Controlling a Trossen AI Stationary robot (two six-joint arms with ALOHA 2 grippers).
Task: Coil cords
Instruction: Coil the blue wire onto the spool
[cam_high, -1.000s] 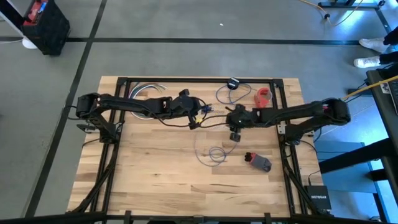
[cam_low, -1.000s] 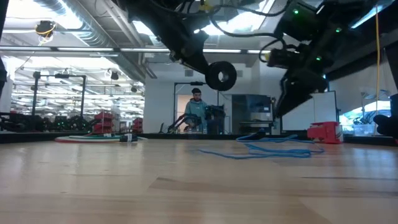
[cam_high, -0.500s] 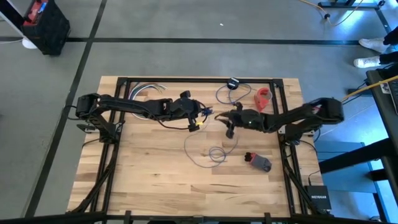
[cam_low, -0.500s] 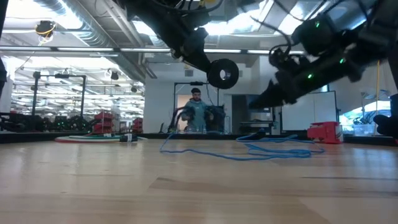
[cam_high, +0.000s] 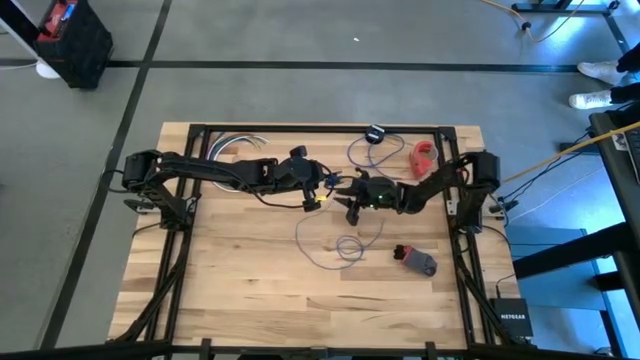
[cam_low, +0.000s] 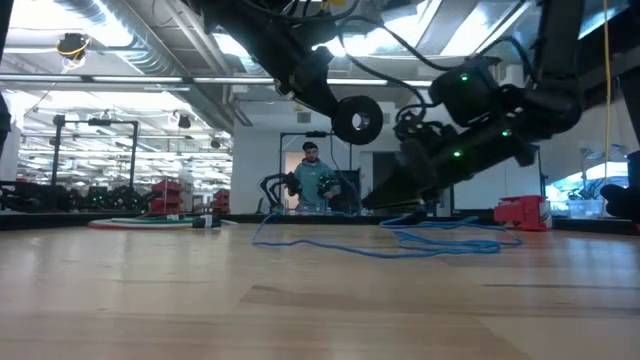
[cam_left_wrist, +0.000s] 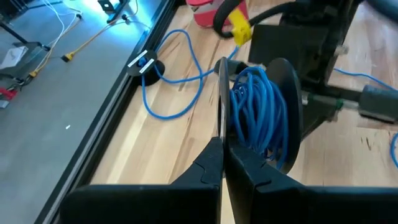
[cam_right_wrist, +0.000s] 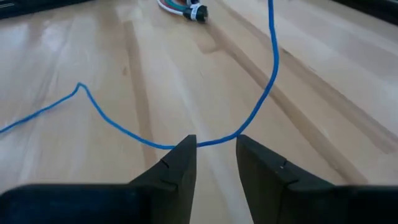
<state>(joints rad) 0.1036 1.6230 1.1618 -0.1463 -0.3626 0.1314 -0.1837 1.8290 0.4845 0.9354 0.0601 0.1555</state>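
A thin blue cord lies in loose loops on the wooden table and runs up to a black reel, where more of it is wound. My left gripper is shut on the reel's round black disc and holds it above the table's middle. My right gripper is open, low over the table just right of the reel. The cord crosses the gap between its fingertips. My left gripper pinches the rim of the reel's thin black disc between its two shut fingers, edge on. The reel is lifted clear of the table, its discs upright. My right gripper: the cord crosses between its open fingertips; whether it touches them I cannot tell.
A red object and a second blue cord with a black plug lie at the far edge. A grey and red object lies near right. Coloured cables lie far left. A person stands beyond the table.
My right gripper has gone down and toward the table's left, closer to the reel, with its arm folding back. The cord's loose part on the table has spread out toward the left, and a length of it now rises off the table.
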